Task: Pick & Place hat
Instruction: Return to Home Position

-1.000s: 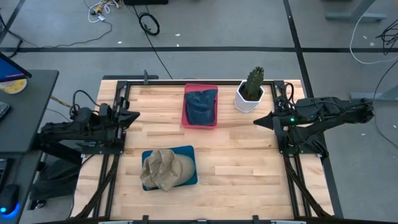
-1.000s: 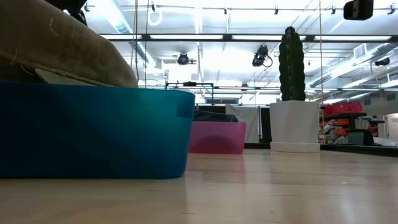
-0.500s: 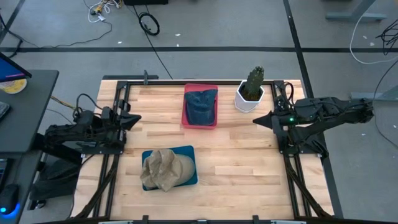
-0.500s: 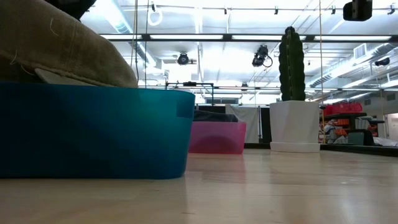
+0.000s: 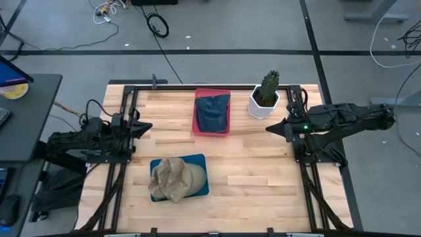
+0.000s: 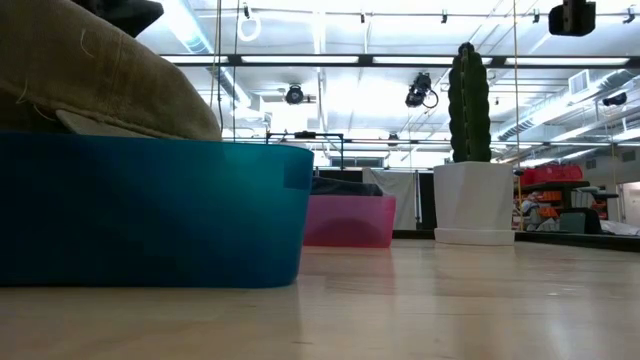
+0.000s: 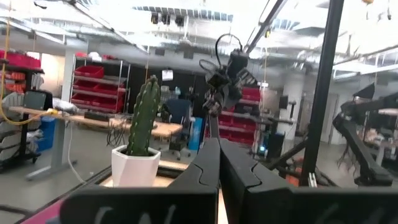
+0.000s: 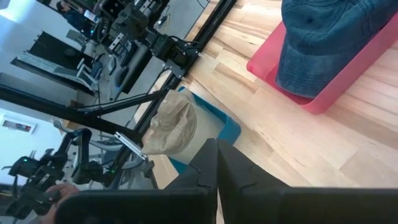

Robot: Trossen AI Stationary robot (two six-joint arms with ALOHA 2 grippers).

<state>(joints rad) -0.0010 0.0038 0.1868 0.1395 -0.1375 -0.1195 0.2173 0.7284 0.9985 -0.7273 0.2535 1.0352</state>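
The fingers point(image 7: 202, 169) of the left gripper point(image 5: 141, 125) are squeezed tight together, and there is nothing between them. The right gripper point(image 5: 270, 128) is the same: its fingers point(image 8: 200, 171) are pressed flat against each other and hold nothing. In the high view the left gripper sits at the middle left, just over the left edge of the table point(image 5: 263, 178). The right gripper sits at the middle right, near the cactus point(image 5: 268, 87). Both are well apart from the hats.

One brown cap lies in the blue bin point(image 5: 200, 160), low and a bit left of the middle of the high view. The cap bulges above the rim. A blue cap point(image 5: 213, 110) fills the red bin point(image 5: 196, 126) at the upper middle.

I think the caps are light and soft. They look floppy and crumple easily, so they will not break. The brim is likely the stiffest bit, so that is a good place to pinch, or else a fold of cloth on top. Every cap I can see is in a bin, so the sorting looks done.
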